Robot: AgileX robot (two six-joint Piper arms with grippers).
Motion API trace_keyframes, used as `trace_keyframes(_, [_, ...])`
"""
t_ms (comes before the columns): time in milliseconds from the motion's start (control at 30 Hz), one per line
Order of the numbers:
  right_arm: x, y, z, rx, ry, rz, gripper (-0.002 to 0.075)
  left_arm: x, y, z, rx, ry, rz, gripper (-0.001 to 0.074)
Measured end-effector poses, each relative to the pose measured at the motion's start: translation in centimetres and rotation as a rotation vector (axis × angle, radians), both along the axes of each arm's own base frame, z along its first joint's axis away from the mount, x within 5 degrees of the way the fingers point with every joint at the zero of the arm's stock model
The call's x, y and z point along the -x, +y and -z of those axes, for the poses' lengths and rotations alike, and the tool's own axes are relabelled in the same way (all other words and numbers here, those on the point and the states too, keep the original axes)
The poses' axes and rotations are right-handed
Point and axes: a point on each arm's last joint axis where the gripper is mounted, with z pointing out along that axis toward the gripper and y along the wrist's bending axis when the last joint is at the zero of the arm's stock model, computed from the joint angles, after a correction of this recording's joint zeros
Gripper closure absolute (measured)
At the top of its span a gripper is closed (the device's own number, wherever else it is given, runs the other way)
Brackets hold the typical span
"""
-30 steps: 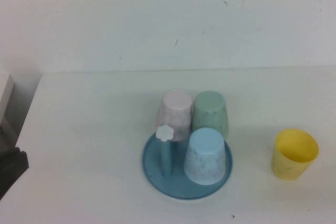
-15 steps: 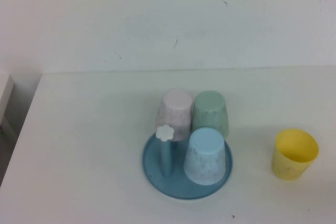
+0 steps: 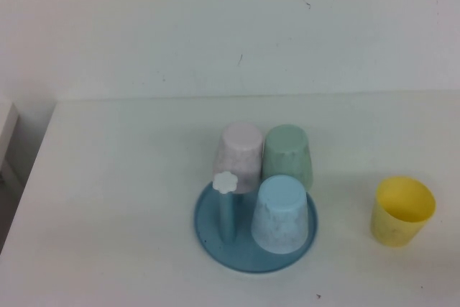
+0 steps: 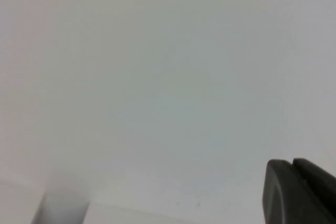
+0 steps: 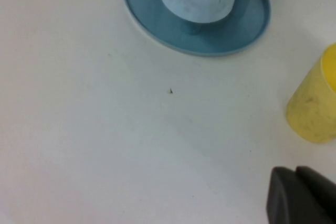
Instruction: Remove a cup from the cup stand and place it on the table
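Observation:
The yellow cup (image 3: 402, 212) stands upright on the white table (image 3: 115, 199), to the right of the cup stand and apart from it. It also shows in the right wrist view (image 5: 315, 103). The teal cup stand (image 3: 215, 239) has one bare peg with a white flower cap (image 3: 226, 182). Neither arm shows in the high view. My right gripper (image 5: 294, 170) is shut and empty, hovering over bare table near the yellow cup. My left gripper (image 4: 291, 163) is shut and empty, facing a plain white surface.
Three cups sit upside down on the stand: a light blue cup (image 3: 283, 213) at the front, a pale green cup (image 3: 288, 154) behind it, and a pale pink cup (image 3: 240, 154) at the back left. The stand's rim (image 5: 157, 19) shows in the right wrist view.
A dark arm part at the high view's left edge one second ago has gone out of view. The cups and stand have not moved.

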Motion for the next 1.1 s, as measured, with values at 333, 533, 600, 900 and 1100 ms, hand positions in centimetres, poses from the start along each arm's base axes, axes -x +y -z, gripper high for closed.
trace_keyframes(333, [0.1, 0.0, 0.1, -0.006, 0.008, -0.001, 0.0725, -2.4, 0.0, 6.3, -0.181, 0.109, -0.031, 0.0736])
trace_keyframes(533, [0.1, 0.0, 0.1, -0.007, 0.008, -0.001, 0.0725, -2.8, 0.0, 8.5, -0.226, 0.172, -0.029, 0.0736])
trace_keyframes(600, [0.1, 0.1, 0.1, -0.008, 0.009, -0.001, 0.0725, -2.9, -0.1, 9.2, -0.227, 0.193, -0.027, 0.0736])
trace_keyframes(900, [0.2, 0.1, 0.2, -0.002, 0.028, -0.01, 0.0726, -3.0, -0.1, 11.2, -0.245, 0.316, -0.014, 0.0736])
trace_keyframes(1100, [0.2, 0.1, 0.2, -0.003, 0.03, -0.011, 0.0725, -2.8, 0.0, 12.1, -0.243, 0.42, -0.016, 0.0736])
